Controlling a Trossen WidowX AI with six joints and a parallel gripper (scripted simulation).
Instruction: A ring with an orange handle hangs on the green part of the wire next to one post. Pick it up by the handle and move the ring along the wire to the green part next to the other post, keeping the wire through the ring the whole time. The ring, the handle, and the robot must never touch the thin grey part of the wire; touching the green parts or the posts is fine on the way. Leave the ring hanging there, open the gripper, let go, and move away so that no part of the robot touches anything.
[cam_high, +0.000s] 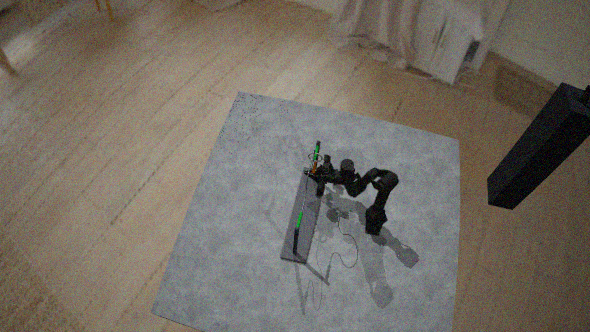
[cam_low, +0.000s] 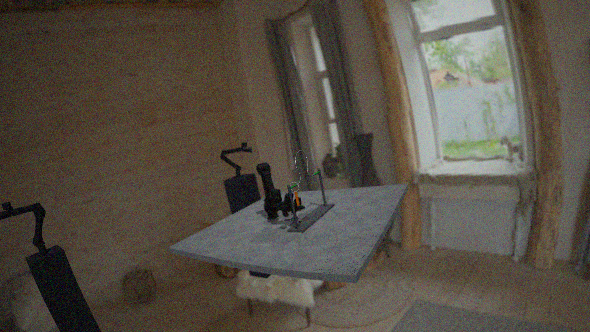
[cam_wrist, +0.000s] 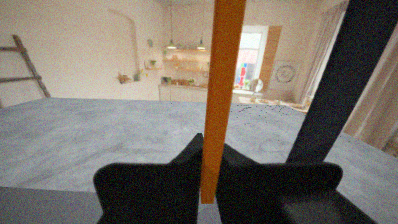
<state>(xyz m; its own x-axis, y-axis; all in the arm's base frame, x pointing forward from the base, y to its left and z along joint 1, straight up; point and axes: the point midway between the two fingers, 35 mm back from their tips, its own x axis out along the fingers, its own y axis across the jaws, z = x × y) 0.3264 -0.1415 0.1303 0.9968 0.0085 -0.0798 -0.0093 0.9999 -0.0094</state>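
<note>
My fingers are clamped narrow on the orange handle, which stands nearly upright between them in the wrist view, its lower end just below the pinch. At about 2 o'clock from the handle I see a dark post rising close behind it. From the top view, the gripper sits at the 12 o'clock end of the grey base plate, with the ring around the green part of the wire there. The other green part lies toward 6 o'clock along the plate, well apart from the ring. The arm stands on the counter at roughly 3 o'clock of the plate. In the exterior view the handle shows as a small orange mark beside the near post; the ring itself is too small to make out there.
</note>
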